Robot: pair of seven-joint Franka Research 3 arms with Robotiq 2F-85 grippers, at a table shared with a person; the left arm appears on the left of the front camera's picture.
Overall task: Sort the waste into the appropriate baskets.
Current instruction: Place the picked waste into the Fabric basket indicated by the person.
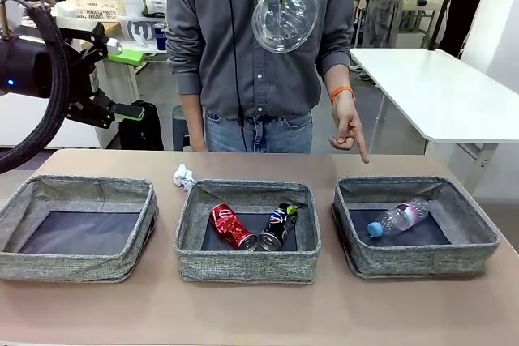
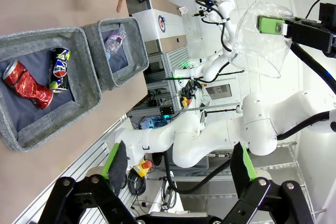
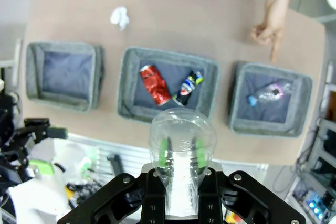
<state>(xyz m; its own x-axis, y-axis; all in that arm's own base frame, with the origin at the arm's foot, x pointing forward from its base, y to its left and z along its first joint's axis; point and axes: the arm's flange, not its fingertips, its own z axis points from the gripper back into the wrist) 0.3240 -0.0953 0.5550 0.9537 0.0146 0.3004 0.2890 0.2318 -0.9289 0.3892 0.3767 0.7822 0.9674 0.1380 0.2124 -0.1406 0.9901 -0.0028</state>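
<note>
I'm holding my right gripper (image 3: 181, 174) high above the table, clamped on the clear plastic cup (image 3: 181, 140), thin and glossy. My left gripper (image 2: 178, 169) is hanging spread wide, holding nothing. The person's hand (image 1: 349, 131) is pointing down at the right woven grey basket (image 1: 478, 237) holding the bottle (image 1: 397, 218).

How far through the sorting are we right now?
Done: red can and dark can lie in the middle basket, the bottle in the right basket. In hand: the right tool holds the clear plastic cup aloft. Left: crumpled paper on the table; left basket empty.
</note>
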